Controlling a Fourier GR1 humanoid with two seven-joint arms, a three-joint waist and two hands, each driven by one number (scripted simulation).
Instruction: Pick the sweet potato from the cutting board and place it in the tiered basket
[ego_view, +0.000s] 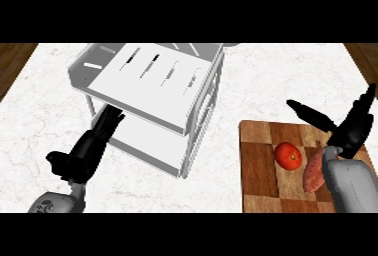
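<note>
Six items were logged, largest first.

1. Counter: pale marbled top, filling the view.
2. Tiered basket: white, two shelves, at 11 o'clock of the view; both shelves appeared bare.
3. Cutting board: chequered wood, at 4 o'clock.
4. Left hand: at 8 o'clock, fingers straight and together, pointing toward the basket's lower shelf, holding nothing; seemingly at rest.
5. Right hand: at 3 o'clock above the board, fingers and thumb spread wide, holding nothing.
6. Sweet potato: on the board, lying lengthwise just beside the right forearm, at 4 o'clock from a tomato.

Step in hand, as judged: the approach, with no grasp yet made. The next move would call for lowering the spread hand onto the potato, closing round it clear of the tomato, then carrying it toward 10 o'clock to a shelf.
</note>
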